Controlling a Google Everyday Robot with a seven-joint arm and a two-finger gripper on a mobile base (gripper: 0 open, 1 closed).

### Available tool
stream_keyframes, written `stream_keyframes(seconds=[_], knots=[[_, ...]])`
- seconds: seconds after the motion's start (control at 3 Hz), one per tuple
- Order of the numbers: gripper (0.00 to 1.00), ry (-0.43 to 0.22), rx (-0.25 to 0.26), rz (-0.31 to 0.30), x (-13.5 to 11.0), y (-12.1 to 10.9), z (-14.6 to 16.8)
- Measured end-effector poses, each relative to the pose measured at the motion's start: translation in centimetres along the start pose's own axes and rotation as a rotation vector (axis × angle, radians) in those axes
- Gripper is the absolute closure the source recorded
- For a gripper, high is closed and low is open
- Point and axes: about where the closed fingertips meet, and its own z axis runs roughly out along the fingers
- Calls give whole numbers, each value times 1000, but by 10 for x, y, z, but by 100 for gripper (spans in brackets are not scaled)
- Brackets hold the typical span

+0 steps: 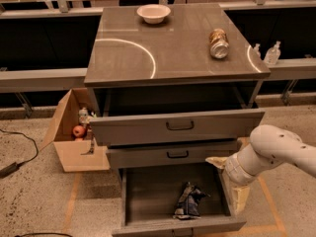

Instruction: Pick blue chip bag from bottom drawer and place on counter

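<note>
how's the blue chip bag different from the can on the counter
The blue chip bag is crumpled and dark blue with silvery patches; the can is a smooth cylinder with a brown label. The bag lies low in the open bottom drawer; the can lies on its side up on the counter. Shared: neither is held; the gripper is by the drawer's right side, apart from the bag.

You see the glossy grey-brown counter (182,51), crinkled dark-blue foil chip bag (187,202), matt grey bottom drawer (148,194), and smooth cream gripper (216,161) above its right rim.
</note>
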Motion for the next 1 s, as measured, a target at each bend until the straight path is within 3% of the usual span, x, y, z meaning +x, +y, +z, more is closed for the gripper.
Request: stream_keyframes(seconds=[0.33,1.0], knots=[[0,-35,-16,-89,8,-4,48],[0,-117,-22,-374,1,-4,140]])
